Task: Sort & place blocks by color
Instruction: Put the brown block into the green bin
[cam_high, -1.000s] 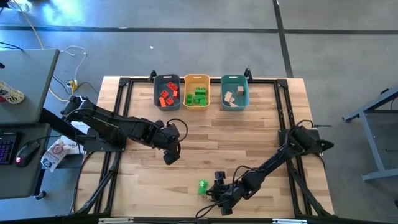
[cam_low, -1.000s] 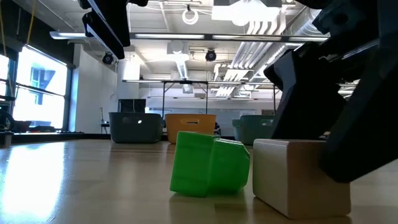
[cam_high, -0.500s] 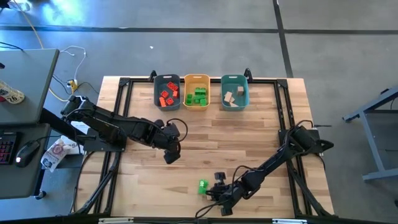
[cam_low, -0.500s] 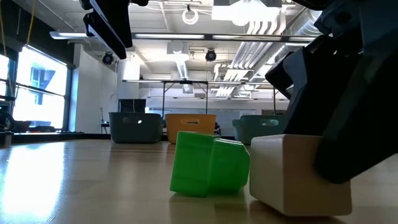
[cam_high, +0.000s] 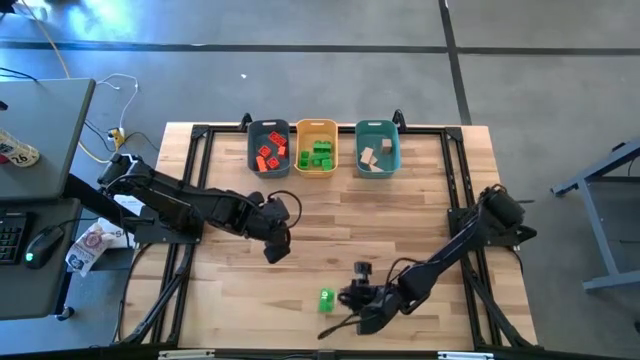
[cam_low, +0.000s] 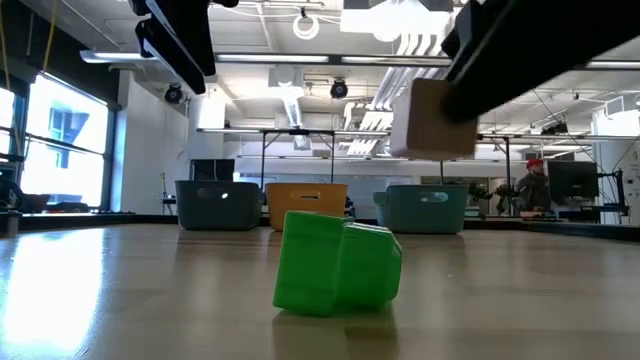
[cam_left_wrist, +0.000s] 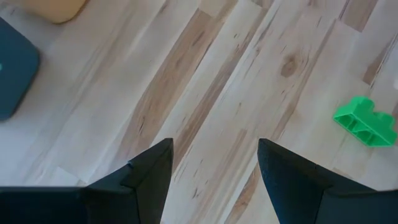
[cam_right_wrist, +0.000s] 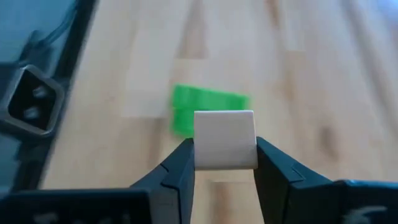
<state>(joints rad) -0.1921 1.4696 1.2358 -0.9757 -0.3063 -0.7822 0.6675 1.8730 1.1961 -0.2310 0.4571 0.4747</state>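
R gripper (cam_right_wrist: 224, 163) hangs above the surface (cam_high: 400, 230), fingers clamped on a tan block (cam_right_wrist: 225, 139) (green block (cam_low: 337, 264) lies below). L gripper (cam_left_wrist: 214, 167) hovers mid-surface, fingers apart, holding nothing.

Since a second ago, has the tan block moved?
Yes. The tan block has gone up: it sat on the table beside the green block, and now the right pincer holds it in the air above the green block's level.

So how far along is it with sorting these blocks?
Nearly finished. Red blocks, green blocks and tan blocks already sit in separate bins. The right hand holds a tan block clear of the table. One green block is left on the table; the left hand hangs open.
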